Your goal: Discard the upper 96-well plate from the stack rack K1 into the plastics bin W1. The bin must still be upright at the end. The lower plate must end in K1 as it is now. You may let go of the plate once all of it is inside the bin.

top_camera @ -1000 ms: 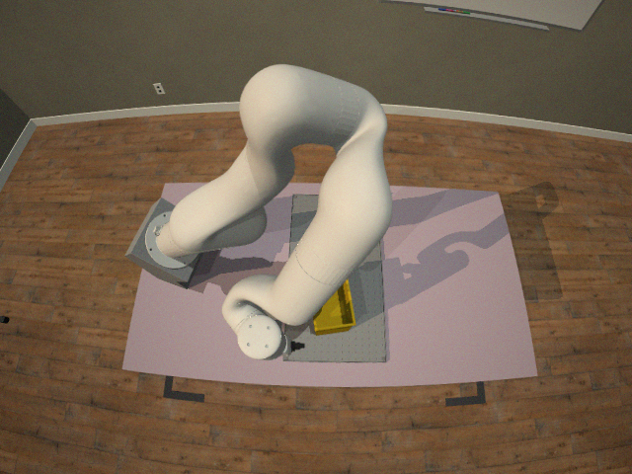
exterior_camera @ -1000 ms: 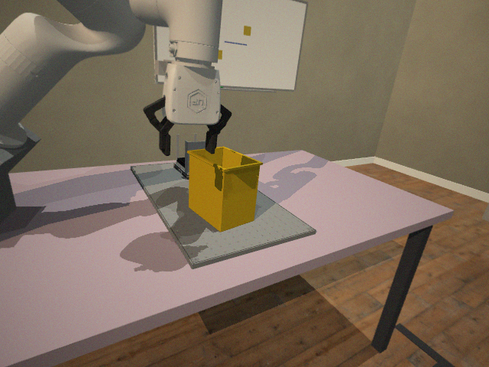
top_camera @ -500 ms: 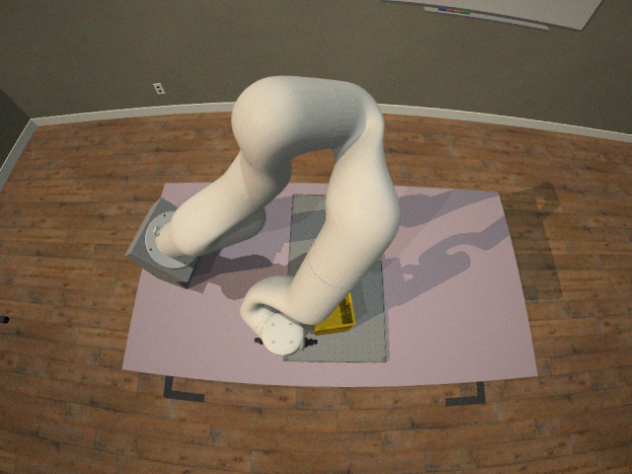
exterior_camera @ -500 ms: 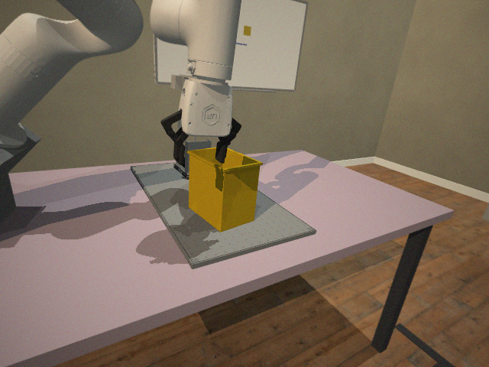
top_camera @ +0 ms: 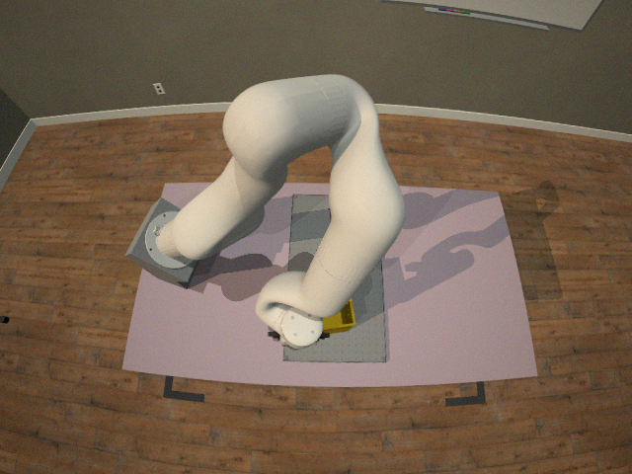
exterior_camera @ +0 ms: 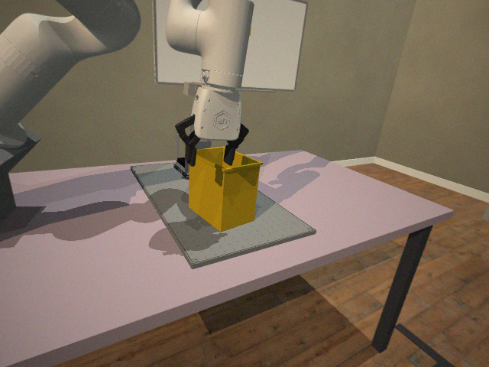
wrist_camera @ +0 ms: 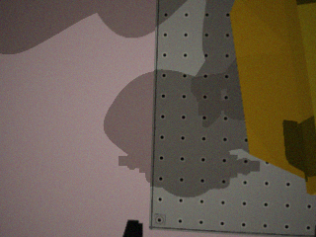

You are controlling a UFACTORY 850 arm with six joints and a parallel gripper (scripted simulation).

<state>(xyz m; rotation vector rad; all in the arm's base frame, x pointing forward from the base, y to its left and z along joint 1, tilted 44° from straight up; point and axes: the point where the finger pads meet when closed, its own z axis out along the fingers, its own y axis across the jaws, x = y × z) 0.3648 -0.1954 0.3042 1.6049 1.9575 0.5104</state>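
Observation:
The yellow bin W1 [exterior_camera: 223, 189] stands upright on the grey perforated baseplate [exterior_camera: 185, 232]. My gripper [exterior_camera: 211, 153] is open and holds nothing. It hangs pointing down at rim height over the bin's left side. In the overhead view the arm hides most of the bin [top_camera: 341, 318] and the wrist end shows with the gripper's dark fingers sticking out on both sides. The wrist view shows the bin's outer wall [wrist_camera: 272, 84] at the right and one dark fingertip [wrist_camera: 132, 229] at the bottom edge. Rack K1 [exterior_camera: 180, 162] is only partly visible behind the bin. Its plates are hidden.
The baseplate lies along the middle of the pink table [exterior_camera: 118, 276]. The arm's base [top_camera: 163, 242] sits on a grey block at the table's left. A whiteboard [exterior_camera: 272, 43] hangs on the wall behind.

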